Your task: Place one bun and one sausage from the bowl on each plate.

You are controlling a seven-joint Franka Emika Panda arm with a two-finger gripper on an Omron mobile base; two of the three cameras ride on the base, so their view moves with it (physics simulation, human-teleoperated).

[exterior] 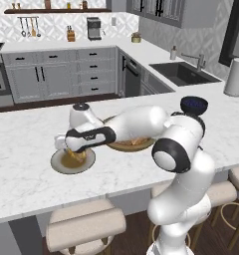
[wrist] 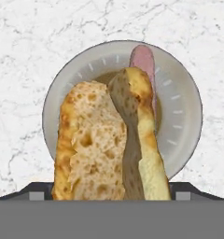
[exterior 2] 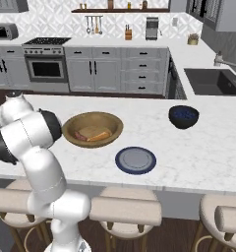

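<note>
My gripper is shut on a split golden bun and holds it just above the pale beige plate at the left of the counter. A pink sausage lies on that plate behind the bun. In the left base view the bun hangs low over the same plate. The wide wooden bowl sits beside it and holds another bun and sausage. Nothing lies on the dark blue-grey plate, which sits near the counter's front edge.
A small dark blue bowl stands at the right of the counter. A paper towel roll and a sink are at the far right. Padded stools line the counter's front edge.
</note>
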